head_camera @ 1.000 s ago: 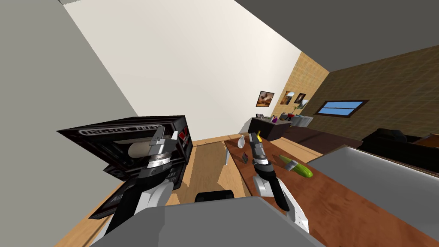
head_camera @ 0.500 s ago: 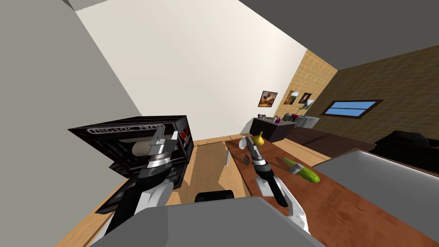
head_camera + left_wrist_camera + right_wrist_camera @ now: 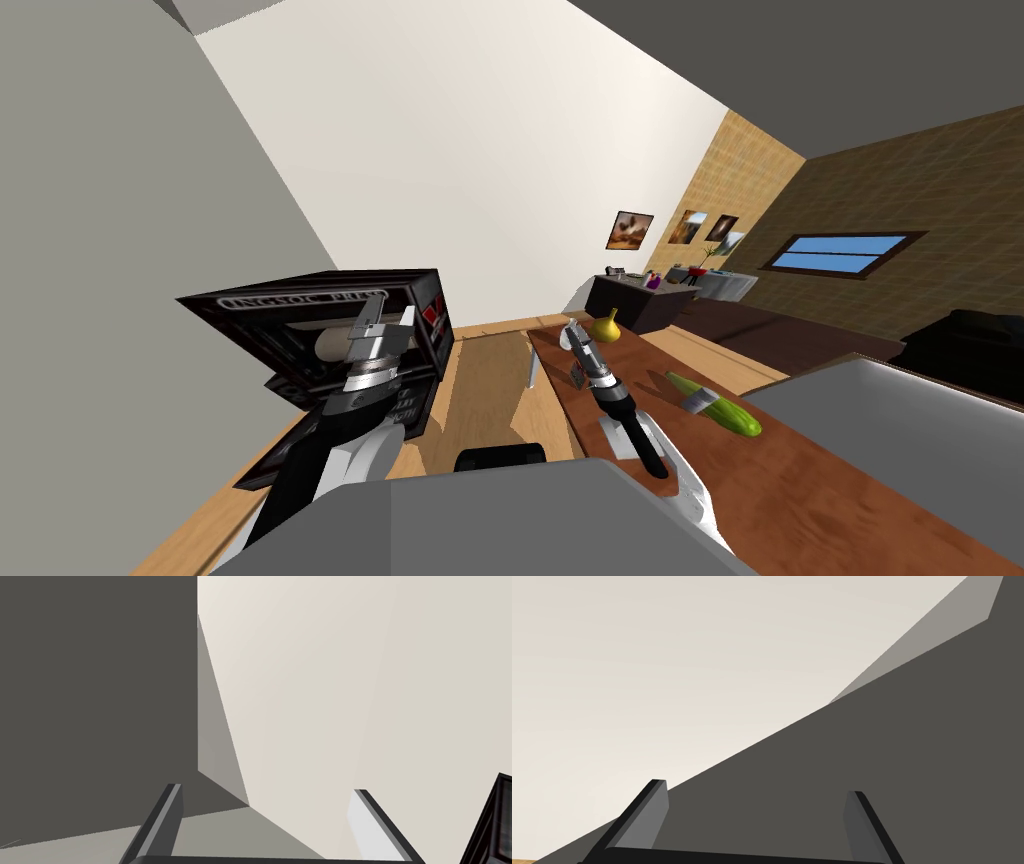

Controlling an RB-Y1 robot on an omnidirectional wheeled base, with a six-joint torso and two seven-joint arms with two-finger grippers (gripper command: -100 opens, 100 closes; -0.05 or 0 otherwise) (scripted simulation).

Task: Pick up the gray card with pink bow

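Right gripper [image 3: 573,332], fingers wide, hangs near the brown table's [image 3: 820,480] left edge, beside the card [image 3: 577,377] (partly hidden); left gripper [image 3: 384,318] wide too.

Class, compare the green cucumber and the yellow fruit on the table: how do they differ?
The cucumber is green, long and lies flat; the yellow fruit is rounded and stands upright. The yellow fruit sits farther along the table than the cucumber. Both rest on it.
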